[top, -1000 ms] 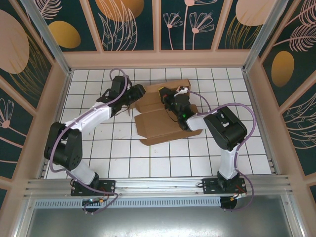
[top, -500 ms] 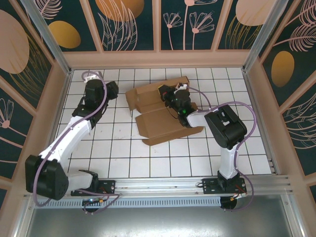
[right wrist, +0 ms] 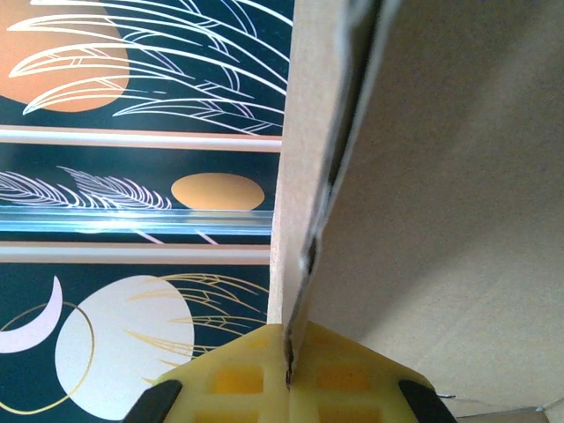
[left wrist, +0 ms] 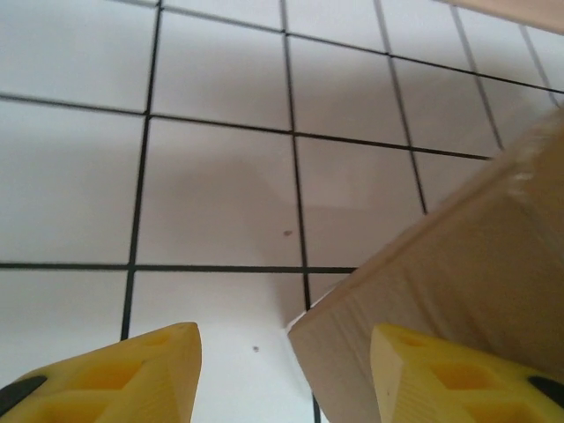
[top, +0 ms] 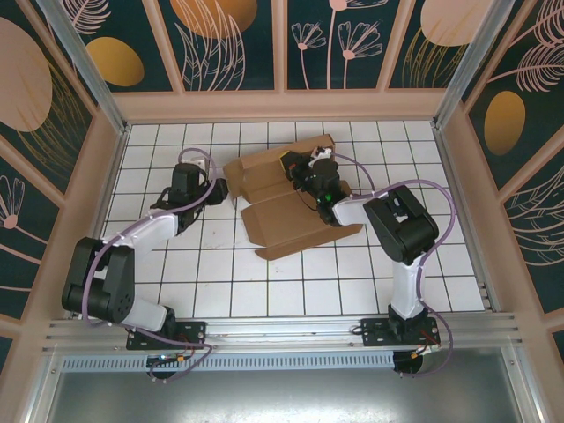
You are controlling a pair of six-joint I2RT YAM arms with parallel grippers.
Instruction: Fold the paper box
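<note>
The paper box (top: 286,211) lies partly folded, brown, on the white tiles at mid-back of the top view. My left gripper (top: 217,189) is low at its left edge, open. In the left wrist view a corner of the box (left wrist: 458,273) reaches in between the yellow fingers (left wrist: 150,374), close to the right one, with neither finger pressing on it. My right gripper (top: 297,168) sits at the box's back part. In the right wrist view the gripper (right wrist: 289,357) is shut on an upright doubled flap of the box (right wrist: 441,176).
Decorated wall panels (top: 282,44) enclose the tiled floor (top: 264,282) on three sides. A metal rail (top: 282,330) with both arm bases runs along the near edge. Bare tiles stretch in front of the box and to its right.
My left arm pulled away from the box's left flap toward the back left, then came back low at the box's left edge. The right gripper kept its hold, barely moving.
</note>
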